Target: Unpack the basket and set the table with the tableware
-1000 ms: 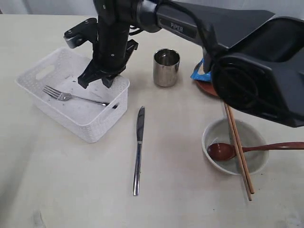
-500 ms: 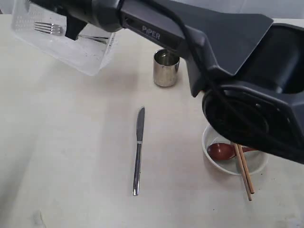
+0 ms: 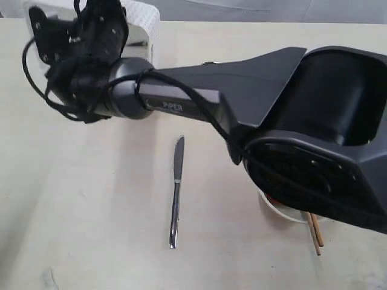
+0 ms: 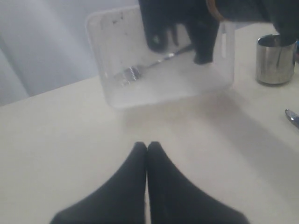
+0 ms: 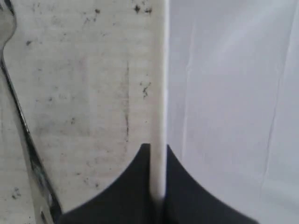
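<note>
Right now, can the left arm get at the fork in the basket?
Probably, though awkwardly. The right gripper holds the basket up by its wall, its open side tilted toward the left gripper, and the fork lies bare inside. But the left gripper is shut, and the right gripper crowds the opening.

White basket (image 4: 187, 86) off table (image 3: 91, 211), tipped steeply, fork (image 4: 140, 69) inside (vs. floor). Knife (image 3: 175, 192) flat, mid-table. Steel cup (image 4: 273, 60) upright. Bowl (image 3: 278, 214), chopsticks (image 3: 315, 233) mostly hidden.

Bare table (image 3: 78, 199) left of knife (image 3: 176, 190), arm (image 3: 181, 106) and basket (image 3: 145, 18) crossing above
</note>
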